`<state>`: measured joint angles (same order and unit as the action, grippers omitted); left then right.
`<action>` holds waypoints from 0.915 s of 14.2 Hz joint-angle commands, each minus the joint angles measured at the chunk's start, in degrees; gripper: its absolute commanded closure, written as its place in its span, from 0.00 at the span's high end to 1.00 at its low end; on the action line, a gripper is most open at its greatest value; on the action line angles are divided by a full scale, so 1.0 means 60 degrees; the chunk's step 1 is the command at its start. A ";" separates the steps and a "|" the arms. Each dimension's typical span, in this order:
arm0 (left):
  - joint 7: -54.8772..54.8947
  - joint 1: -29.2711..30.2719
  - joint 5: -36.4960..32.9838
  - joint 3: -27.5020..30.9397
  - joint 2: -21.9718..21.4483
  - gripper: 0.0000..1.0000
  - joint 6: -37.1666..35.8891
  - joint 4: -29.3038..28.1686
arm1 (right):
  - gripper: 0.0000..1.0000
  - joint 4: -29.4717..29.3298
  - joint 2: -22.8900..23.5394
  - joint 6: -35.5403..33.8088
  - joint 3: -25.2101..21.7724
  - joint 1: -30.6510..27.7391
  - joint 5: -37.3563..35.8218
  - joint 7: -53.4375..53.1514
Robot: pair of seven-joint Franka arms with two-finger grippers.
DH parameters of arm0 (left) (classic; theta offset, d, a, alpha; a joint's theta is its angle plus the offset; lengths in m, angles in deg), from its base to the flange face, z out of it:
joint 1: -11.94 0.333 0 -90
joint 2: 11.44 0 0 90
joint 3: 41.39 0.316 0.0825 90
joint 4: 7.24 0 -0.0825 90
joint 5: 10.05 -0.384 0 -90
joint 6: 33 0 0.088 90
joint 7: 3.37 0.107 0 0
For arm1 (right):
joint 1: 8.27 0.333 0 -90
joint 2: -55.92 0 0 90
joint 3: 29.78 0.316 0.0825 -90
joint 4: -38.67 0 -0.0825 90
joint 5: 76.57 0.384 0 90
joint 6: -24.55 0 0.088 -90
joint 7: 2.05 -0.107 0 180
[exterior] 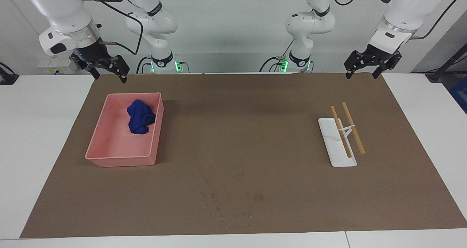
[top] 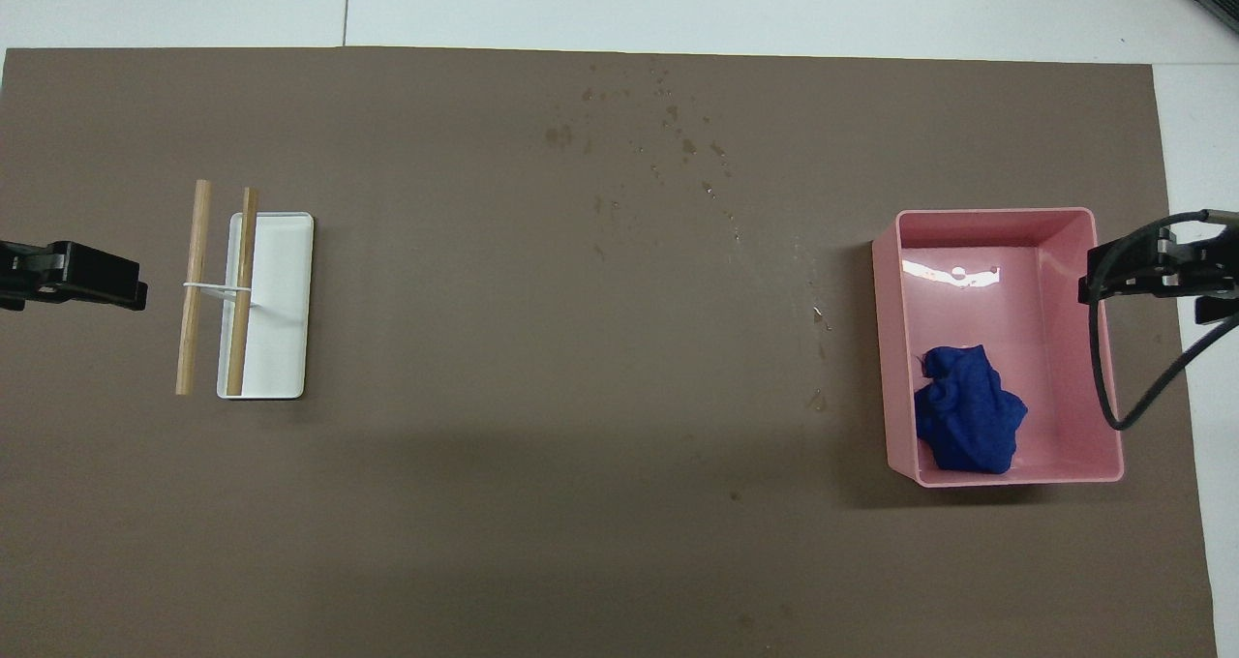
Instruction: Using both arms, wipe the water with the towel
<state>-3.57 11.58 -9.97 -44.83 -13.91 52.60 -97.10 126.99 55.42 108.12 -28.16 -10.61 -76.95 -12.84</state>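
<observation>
A crumpled blue towel (exterior: 139,121) lies in a pink bin (exterior: 109,157), in the part of the bin nearer to the robots; it also shows in the overhead view (top: 968,409). Water drops (exterior: 222,200) speckle the brown mat farther from the robots, near the middle; they also show in the overhead view (top: 678,140). My right gripper (exterior: 109,76) hangs open and empty in the air over the bin's outer wall (top: 1113,271). My left gripper (exterior: 362,74) hangs open and empty over the mat at the left arm's end (top: 116,285).
A white rack base (exterior: 334,149) with two wooden rods (exterior: 353,127) stands toward the left arm's end; it also shows in the overhead view (top: 281,300). The brown mat (exterior: 255,131) covers the white table (exterior: 36,131).
</observation>
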 commanded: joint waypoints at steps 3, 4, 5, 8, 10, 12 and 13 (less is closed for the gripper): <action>0.0091 0.0073 0.0133 -0.0013 -0.0291 1.00 0.0017 -0.0317 | 1.00 0.0265 -0.0238 0.0090 0.0009 -0.0021 0.0108 0.0245; 0.0091 0.0073 0.0133 -0.0013 -0.0291 1.00 0.0017 -0.0317 | 1.00 0.0280 -0.0238 0.0090 0.0009 -0.0021 0.0108 0.0260; 0.0091 0.0073 0.0133 -0.0013 -0.0291 1.00 0.0017 -0.0317 | 1.00 0.0280 -0.0238 0.0104 0.0009 -0.0021 0.0093 0.0275; 0.0091 0.0073 0.0133 -0.0013 -0.0291 1.00 0.0017 -0.0317 | 1.00 0.0280 -0.0224 0.0119 0.0009 -0.0021 0.0108 0.0260; 0.0091 0.0073 0.0133 -0.0013 -0.0291 1.00 0.0017 -0.0317 | 1.00 0.0280 -0.0224 0.0148 0.0009 -0.0021 0.0093 0.0260; 0.0091 0.0073 0.0133 -0.0013 -0.0291 1.00 0.0017 -0.0317 | 1.00 0.0280 -0.0223 0.0222 0.0009 -0.0021 0.0093 0.0275; 0.0091 0.0073 0.0133 -0.0013 -0.0291 1.00 0.0017 -0.0317 | 1.00 0.0280 -0.0223 0.0222 0.0009 -0.0021 0.0093 0.0318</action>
<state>-3.57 11.58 -9.97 -44.83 -13.91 52.60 -97.10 127.12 55.25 108.31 -28.15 -10.58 -76.95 -12.80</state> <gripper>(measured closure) 0.000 0.000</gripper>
